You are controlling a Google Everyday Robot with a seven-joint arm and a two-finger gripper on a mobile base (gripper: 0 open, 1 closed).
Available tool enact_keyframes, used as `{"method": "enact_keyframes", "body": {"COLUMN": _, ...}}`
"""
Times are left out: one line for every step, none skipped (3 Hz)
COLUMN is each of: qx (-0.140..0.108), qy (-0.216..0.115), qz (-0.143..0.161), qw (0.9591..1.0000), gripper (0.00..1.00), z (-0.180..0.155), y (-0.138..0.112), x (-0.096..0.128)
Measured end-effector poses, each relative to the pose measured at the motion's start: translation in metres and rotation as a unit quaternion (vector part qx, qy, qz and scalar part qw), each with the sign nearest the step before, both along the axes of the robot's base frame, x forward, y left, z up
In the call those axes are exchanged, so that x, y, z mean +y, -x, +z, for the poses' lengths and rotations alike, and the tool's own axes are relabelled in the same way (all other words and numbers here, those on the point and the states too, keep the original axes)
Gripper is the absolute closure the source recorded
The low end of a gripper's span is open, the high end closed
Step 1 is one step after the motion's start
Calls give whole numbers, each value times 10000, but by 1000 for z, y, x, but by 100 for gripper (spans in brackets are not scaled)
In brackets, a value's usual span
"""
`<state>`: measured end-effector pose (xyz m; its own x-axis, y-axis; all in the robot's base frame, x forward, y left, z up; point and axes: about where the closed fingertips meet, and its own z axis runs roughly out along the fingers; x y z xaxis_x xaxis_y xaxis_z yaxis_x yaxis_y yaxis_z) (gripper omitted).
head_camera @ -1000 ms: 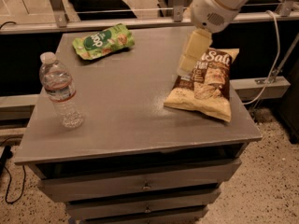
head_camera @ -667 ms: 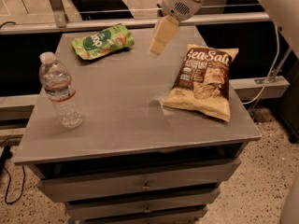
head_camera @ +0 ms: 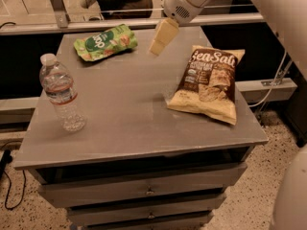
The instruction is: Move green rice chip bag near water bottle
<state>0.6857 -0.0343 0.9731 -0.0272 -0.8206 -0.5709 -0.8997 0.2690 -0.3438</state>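
One pincer point(head_camera: 162, 37), clenched or released unclear, hovers beside the green rice chip bag point(head_camera: 105, 42); water bottle point(head_camera: 62, 97) stands well apart.

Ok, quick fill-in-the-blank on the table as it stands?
The water bottle stands ___ on the table.
The green rice chip bag lies ___ of the gripper in the camera view.
The gripper hovers over the table's far side, between the two ___.
The brown bag reads Sea ___.
Missing: upright; left; bags; Salt.

On the bench point(head_camera: 129, 128): rice chip bag point(head_camera: 105, 42) rear left, bottle point(head_camera: 62, 92) front left, Sea Salt bag point(head_camera: 208, 83) right. Pincer point(head_camera: 162, 36) hovers rear centre, between the bags.
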Motion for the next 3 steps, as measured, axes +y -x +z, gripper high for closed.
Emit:
{"method": "enact_keyframes", "body": {"qx": 2, "qy": -450, "qz": -312, "qw": 9985, "gripper": 0, "z": -18, "y": -42, "x": 11}}
{"method": "enact_keyframes", "body": {"qx": 7, "qy": -1043, "qz": -785, "qw": 9914, "gripper": 0, "z": -32, "y": -83, "x": 21}}
{"method": "enact_keyframes", "body": {"qx": 140, "qy": -1765, "qz": -1049, "qw": 9786, "gripper": 0, "z": -49, "y": -113, "x": 51}}
